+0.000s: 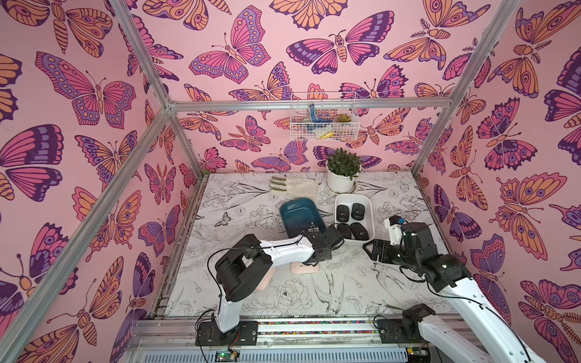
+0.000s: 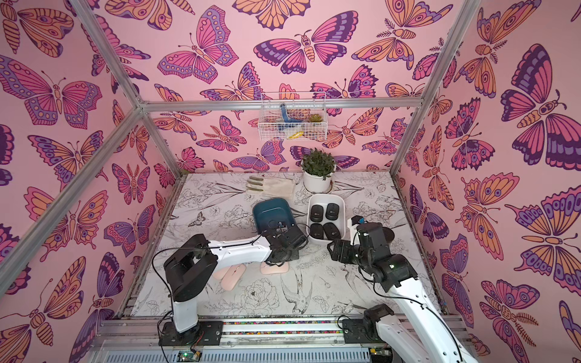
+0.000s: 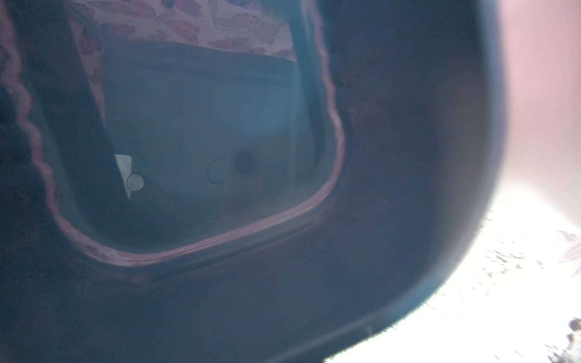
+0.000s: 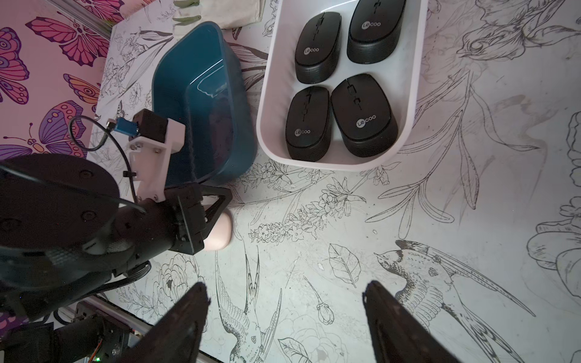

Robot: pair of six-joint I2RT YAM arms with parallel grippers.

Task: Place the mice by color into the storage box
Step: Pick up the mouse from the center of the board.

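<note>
The left gripper [image 4: 217, 220] is shut near a pale-pink mouse [image 4: 220, 232] lying flat on the table [image 4: 408, 251], its long axis running across the table, just beside the empty teal bin [image 4: 201, 103]. The right gripper [image 4: 286, 314] hovers wide open, holding nothing. Four black mice [image 4: 361, 116] fill the white bin [image 4: 267, 125], noses toward the back wall. Two more pink mice [image 2: 228, 278] lie under the left arm.

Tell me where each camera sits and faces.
Top views: high behind the arm bases, looking down over the table; both arms show.
Left wrist: close against the teal bin, blurred; no robot parts show.
Right wrist: looks down at white tray with black mice; open right gripper and left gripper show.
Shared: every view has the teal bin.
</note>
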